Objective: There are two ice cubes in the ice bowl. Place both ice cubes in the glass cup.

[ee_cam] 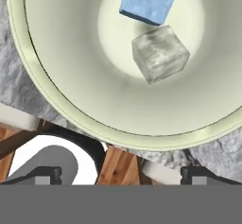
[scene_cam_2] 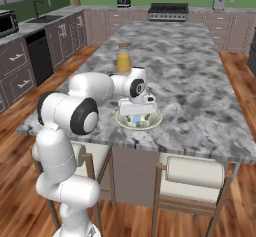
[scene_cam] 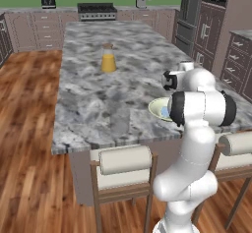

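The arm (scene_cam_2: 65, 146) is glossy white, built of rounded, bulging segments joined by dark, nearly black bands at the joints. A dark round cap sits on the wrist. The tool (scene_cam_2: 136, 112) has a white body and small dark finger tips (ee_cam: 47, 175).

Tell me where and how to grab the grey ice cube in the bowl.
Grip the grey ice cube across two opposite flat side faces, coming straight down from above: the ice bowl walls slope up around it, and the blue ice cube sits against one corner.
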Tool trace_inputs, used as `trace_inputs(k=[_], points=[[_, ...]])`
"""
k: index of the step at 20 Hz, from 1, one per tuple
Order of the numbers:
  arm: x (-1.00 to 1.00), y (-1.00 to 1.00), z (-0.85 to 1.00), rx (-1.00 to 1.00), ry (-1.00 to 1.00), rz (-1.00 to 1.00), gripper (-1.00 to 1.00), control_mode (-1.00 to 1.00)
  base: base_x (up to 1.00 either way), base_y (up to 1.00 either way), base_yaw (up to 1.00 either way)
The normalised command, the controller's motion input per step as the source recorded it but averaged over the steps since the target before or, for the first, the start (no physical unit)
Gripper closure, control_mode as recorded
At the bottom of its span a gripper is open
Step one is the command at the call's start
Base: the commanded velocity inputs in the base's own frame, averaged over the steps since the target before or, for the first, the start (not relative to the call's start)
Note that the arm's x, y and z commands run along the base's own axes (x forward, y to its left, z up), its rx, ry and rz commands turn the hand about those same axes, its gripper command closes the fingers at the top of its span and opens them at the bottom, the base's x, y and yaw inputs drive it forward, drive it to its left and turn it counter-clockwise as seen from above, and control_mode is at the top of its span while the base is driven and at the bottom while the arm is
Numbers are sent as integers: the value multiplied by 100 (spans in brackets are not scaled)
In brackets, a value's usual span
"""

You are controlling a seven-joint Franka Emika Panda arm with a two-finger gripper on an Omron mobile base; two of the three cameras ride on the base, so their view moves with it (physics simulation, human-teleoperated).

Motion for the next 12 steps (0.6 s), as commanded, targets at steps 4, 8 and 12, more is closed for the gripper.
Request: trace_inputs(k=[4,8,12], points=[[21,0,-2,0,-1,0,-100,-100,0,0,0],[40,0,-14,0,-4,0,-100,-100,0,0,0],[33,0,-18,0,0,0,-100,-100,0,0,0]])
